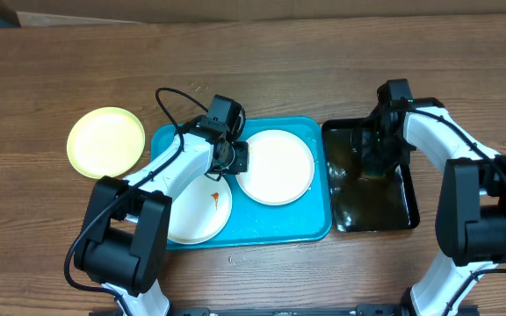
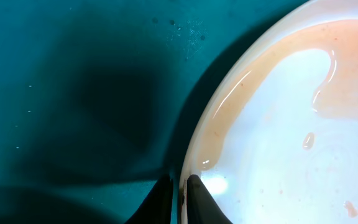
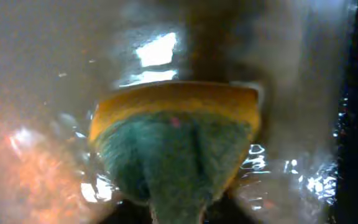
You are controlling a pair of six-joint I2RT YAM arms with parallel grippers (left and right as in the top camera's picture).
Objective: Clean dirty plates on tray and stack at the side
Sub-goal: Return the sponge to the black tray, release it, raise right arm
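Yellow-green sponge (image 3: 173,143) dunks in the black tray (image 1: 372,211), right gripper (image 1: 378,158) clamped on it; left gripper (image 2: 180,196) pinches the white plate (image 2: 291,143) rim. Next: wipe off its orange film.

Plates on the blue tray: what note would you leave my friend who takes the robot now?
Left end effector: shut on the rim of the right white plate, pinkish film on it.
Right end effector: holds the sponge in the black tray.
Done: yellow plate off the blue tray, looks clean.
To do: finish this plate, clean the smeared white plate, stack both.
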